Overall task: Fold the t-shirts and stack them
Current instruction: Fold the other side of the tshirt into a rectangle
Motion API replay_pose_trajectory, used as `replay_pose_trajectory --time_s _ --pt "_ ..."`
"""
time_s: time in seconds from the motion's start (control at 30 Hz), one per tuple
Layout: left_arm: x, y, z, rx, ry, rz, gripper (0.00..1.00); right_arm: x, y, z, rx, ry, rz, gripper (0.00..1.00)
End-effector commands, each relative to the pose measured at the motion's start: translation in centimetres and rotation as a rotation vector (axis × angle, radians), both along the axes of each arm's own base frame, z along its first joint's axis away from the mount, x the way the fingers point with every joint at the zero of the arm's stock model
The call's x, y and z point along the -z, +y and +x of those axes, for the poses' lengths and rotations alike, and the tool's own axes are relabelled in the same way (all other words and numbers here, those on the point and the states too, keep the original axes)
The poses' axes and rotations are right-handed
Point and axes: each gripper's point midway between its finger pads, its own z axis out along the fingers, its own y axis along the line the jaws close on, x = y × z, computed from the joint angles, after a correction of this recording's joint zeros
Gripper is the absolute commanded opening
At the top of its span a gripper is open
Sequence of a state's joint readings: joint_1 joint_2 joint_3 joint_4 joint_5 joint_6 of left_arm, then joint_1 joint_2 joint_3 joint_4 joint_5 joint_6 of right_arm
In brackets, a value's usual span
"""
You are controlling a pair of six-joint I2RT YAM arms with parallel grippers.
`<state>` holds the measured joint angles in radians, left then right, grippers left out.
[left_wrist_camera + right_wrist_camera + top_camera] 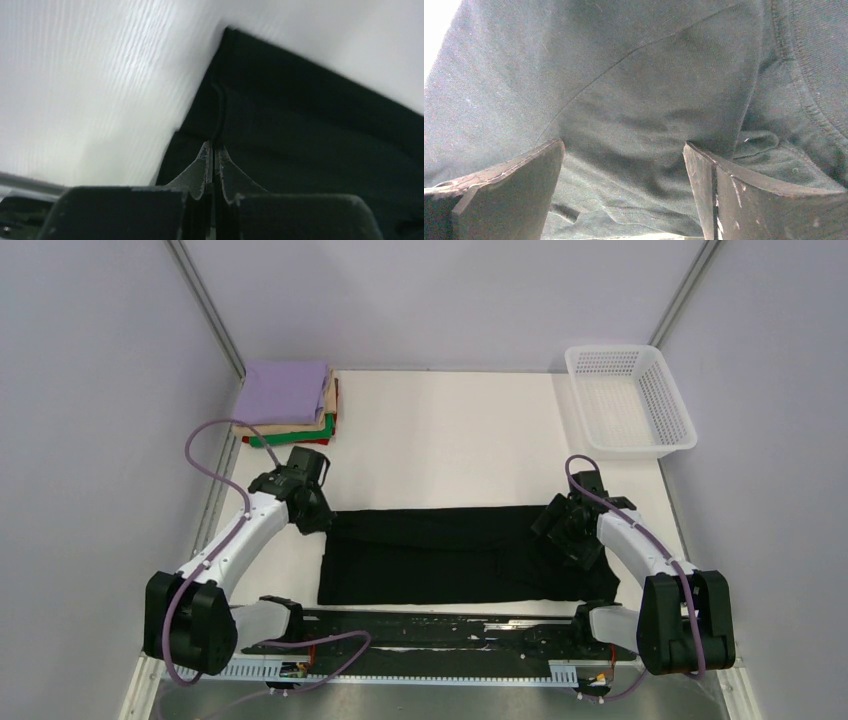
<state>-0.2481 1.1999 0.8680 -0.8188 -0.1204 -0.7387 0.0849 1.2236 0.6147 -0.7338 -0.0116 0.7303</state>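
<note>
The black t-shirt lies flat just beyond the arm bases, its long axis running left to right. The left gripper, fingers pressed together, meets its far-left corner. The right gripper, fingers spread, hovers over its right end. The folded t-shirts are stacked far left.

The left wrist view is blurred; the black shirt runs off its edge at 3 o'clock. The lavender shirt covers most of the shirts beneath.
</note>
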Motion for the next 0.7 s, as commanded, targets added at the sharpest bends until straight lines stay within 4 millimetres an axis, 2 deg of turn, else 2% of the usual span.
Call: replay_pose_trajectory --time_s 0.0,0.03,0.1,0.13,0.17,0.27,0.37,0.43,0.57,0.63,0.67 --pt "2.3 3.2 -3.4 -0.136 0.109 0.127 0.03 1.3 -1.1 0.6 -0.013 -0.024 -0.049 1.00" --pt "2.7 3.8 -3.7 -0.152 0.124 0.154 0.05 1.2 -1.1 0.6 -0.014 -0.024 -0.048 1.00" --pt "3.8 4.0 -4.0 -0.162 0.172 0.173 0.28 1.1 -0.9 0.7 -0.021 -0.030 -0.039 1.00" --pt "4.0 3.8 -3.7 -0.159 0.169 0.168 0.48 0.9 -0.9 0.8 -0.024 -0.040 -0.038 1.00" --pt "4.2 3.5 -3.3 -0.153 0.178 0.157 0.60 0.7 -0.4 0.9 -0.034 -0.047 -0.011 1.00" --pt "3.4 2.3 -1.7 -0.127 0.146 0.106 0.72 -0.2 0.2 1.2 -0.048 -0.083 0.019 1.00" --pt "0.6 1.6 0.5 -0.111 0.054 0.068 0.96 -1.7 0.7 1.8 -0.062 -0.128 0.046 1.00" --pt "-1.5 0.7 1.8 -0.075 -0.019 0.026 0.99 -2.9 1.0 2.1 -0.071 -0.154 0.064 1.00" --pt "-4.4 -3.5 3.5 0.112 -0.116 -0.108 1.00 -5.4 1.7 2.6 -0.083 -0.227 0.099 1.00" --pt "-4.6 -6.7 3.2 0.236 -0.114 -0.193 1.00 -6.6 1.7 2.6 -0.076 -0.262 0.108 1.00" --pt "-3.7 -7.6 3.0 0.269 -0.091 -0.206 1.00 -7.0 1.8 2.5 -0.072 -0.279 0.114 1.00"
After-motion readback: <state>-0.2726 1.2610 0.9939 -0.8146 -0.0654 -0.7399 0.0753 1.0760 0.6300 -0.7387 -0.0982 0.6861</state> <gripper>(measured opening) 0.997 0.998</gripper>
